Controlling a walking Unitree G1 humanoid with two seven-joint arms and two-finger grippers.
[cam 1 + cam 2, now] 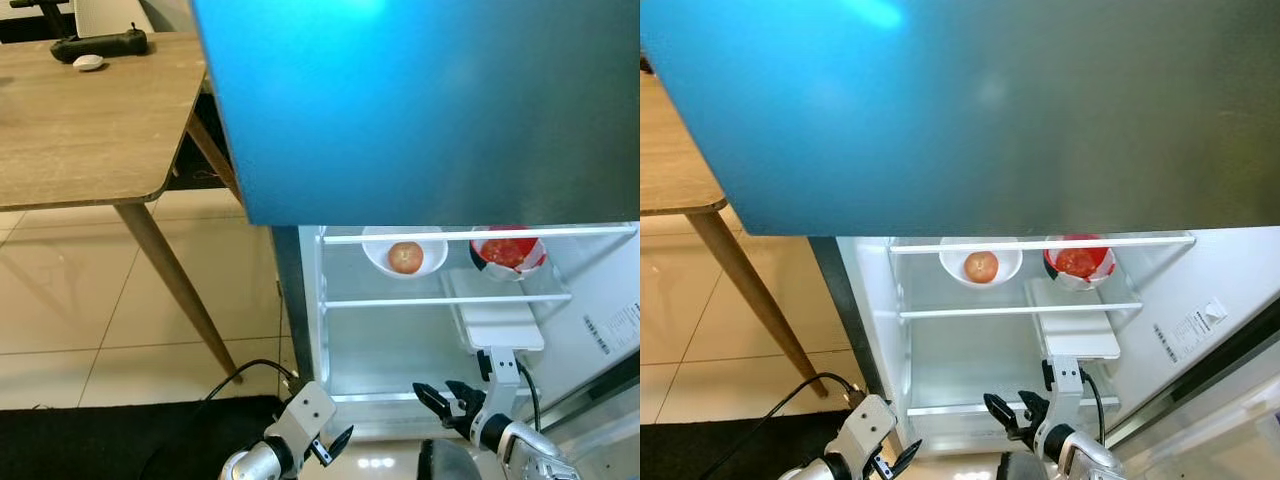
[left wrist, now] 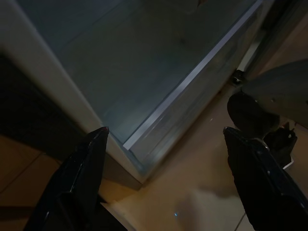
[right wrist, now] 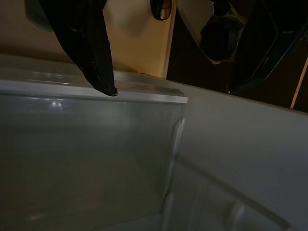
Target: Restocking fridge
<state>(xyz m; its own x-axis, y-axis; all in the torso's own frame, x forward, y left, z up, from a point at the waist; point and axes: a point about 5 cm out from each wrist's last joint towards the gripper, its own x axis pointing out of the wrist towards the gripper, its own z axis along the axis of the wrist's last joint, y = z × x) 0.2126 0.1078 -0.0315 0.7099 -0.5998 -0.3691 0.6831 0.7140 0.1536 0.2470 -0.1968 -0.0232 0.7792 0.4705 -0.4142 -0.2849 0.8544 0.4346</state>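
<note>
Right now the fridge [image 1: 300, 330] stands open before me, its blue-grey upper door taking up much of my head view as I look down. Beside it on my left stands a wooden table [image 1: 80, 120] on the tiled floor, well apart from my work. Inside, a glass shelf [image 1: 440, 298] carries a white bowl [image 1: 375, 255] with a reddish round fruit [image 1: 405, 257] in it, and next to that a red-and-white bowl [image 1: 508, 252] of something red; both sit near the shelf's front edge. A white tray-like piece [image 1: 497, 322] lies below them. My right gripper [image 1: 446, 398] hangs low at the fridge's bottom opening, fingers spread wide and holding nothing; its wrist camera looks along the clear front of the lower drawer [image 3: 86, 154]. My left gripper [image 1: 330, 445] hovers by the fridge's lower left corner, fingers also wide apart and empty. I judge I am between items, arms low and ready.
</note>
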